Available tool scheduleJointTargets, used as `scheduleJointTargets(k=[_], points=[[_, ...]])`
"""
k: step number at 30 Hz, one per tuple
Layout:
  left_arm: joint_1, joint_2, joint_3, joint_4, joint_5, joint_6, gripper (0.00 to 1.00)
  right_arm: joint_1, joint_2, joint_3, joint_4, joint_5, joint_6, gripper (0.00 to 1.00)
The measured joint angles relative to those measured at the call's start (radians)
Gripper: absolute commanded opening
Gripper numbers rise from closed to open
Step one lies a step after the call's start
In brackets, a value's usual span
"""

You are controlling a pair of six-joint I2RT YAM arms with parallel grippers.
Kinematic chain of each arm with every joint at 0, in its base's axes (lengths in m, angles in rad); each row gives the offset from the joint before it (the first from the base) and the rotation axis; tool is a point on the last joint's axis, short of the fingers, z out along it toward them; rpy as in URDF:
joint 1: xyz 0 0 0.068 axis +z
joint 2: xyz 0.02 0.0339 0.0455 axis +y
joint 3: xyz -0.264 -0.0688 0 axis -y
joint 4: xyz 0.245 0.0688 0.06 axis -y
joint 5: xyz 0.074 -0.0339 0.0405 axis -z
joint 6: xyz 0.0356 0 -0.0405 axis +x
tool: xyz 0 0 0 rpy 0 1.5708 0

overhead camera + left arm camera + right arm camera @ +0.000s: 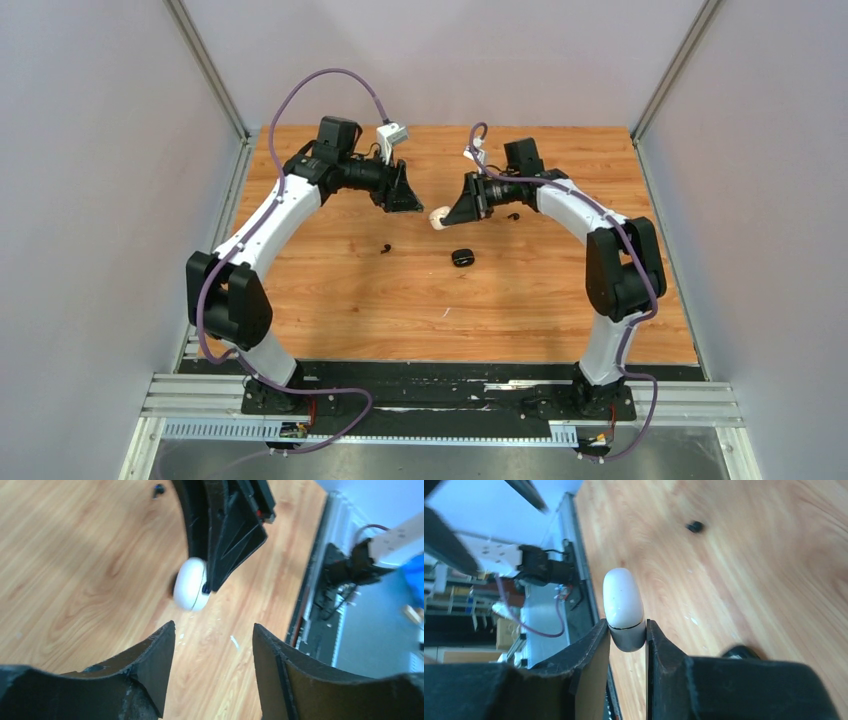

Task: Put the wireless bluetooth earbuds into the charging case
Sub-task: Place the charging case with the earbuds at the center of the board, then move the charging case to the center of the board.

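My right gripper (pixel 447 214) is shut on a closed white charging case (pixel 437 217) and holds it above the table; in the right wrist view the case (pixel 623 600) sticks out from between the jaws of that gripper (pixel 628 629). My left gripper (pixel 405 204) is open and empty, close to the left of that case. In the left wrist view the open gripper (pixel 214 630) faces the case (pixel 190 584). A black earbud (pixel 385 248) lies near the table's middle. Another black earbud (pixel 514 216) lies by the right arm. White earbuds are out of view.
A black charging case (pixel 462 257) lies on the wooden table (pixel 350 300) in front of the grippers. A small white fleck (pixel 446 312) lies nearer the front. Grey walls stand on both sides, and a metal rail (pixel 440 400) runs along the near edge.
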Motion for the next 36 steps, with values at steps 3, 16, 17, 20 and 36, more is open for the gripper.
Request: scheduleJointTargets(k=[3,16,17,20,36], points=[[-0.002,-0.013,0.000,-0.010,-0.120,-0.003,0.72,-0.054,0.003,-0.057,-0.015,0.090,-0.017,0.00],[-0.001,-0.013,-0.103,-0.109,-0.313,-0.133,0.95,-0.213,0.006,-0.262,-0.148,0.447,-0.234,0.22],[-0.001,-0.011,-0.100,-0.116,-0.314,-0.138,0.95,-0.212,-0.002,-0.270,-0.145,0.448,-0.252,0.27],[-0.001,0.002,-0.075,-0.134,-0.314,-0.151,0.95,-0.210,-0.027,-0.294,-0.138,0.467,-0.318,0.41],[-0.001,-0.029,-0.063,-0.139,-0.347,-0.040,0.93,-0.260,-0.212,-0.187,-0.243,0.628,-0.602,0.62]])
